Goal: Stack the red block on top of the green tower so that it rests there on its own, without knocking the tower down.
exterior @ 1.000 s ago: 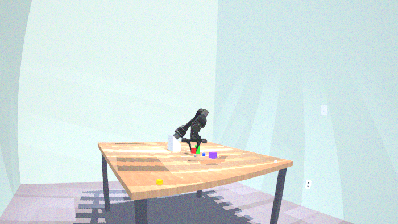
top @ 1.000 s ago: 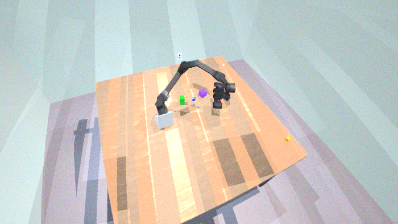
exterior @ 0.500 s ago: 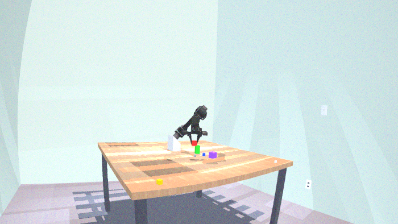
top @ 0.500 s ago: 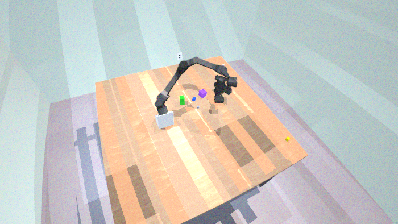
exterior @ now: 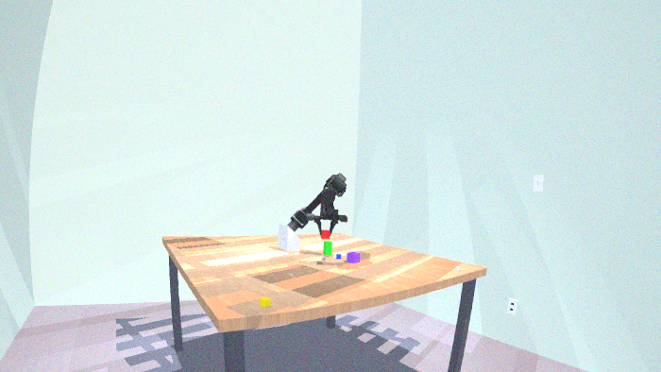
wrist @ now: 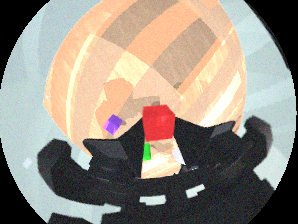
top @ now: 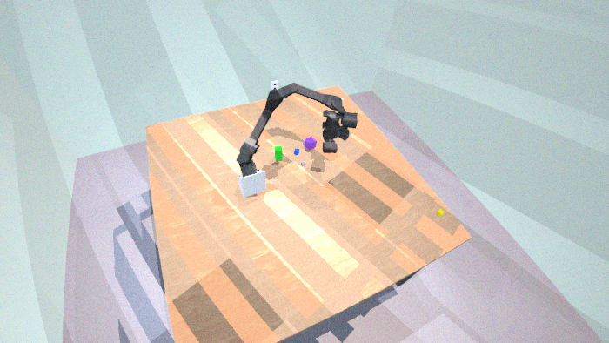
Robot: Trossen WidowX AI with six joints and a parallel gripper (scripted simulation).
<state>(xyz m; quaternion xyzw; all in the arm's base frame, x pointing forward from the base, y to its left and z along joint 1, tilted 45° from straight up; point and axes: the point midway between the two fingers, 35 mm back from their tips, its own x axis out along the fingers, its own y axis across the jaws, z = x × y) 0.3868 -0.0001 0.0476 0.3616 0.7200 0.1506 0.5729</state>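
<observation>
The pick-up part of the job is done: the black parallel-jaw gripper [exterior: 326,231] is clamped on the small red cube-shaped block [exterior: 325,234], which hangs clear of the striped wooden worktop [exterior: 387,283]. In the wrist view the red block [wrist: 158,123] sits between the two dark fingers with the worktop far below it.

The tall green rectangular tower [top: 278,153] stands upright and undisturbed. In the exterior view the block seems to hang just above the tower [exterior: 328,247], but the top view shows the gripper [top: 330,148] well off to one side of it, beyond the purple cube [top: 310,143] and the small blue cube [top: 297,151]. So the carry is judged unfinished.

What remains: bring the block across over the tower without brushing the purple and blue cubes, line it up squarely, lower it onto the green top, and open the gripper so that it rests there alone. A small yellow cube [top: 440,212] lies far off near the worktop's edge and plays no part.
</observation>
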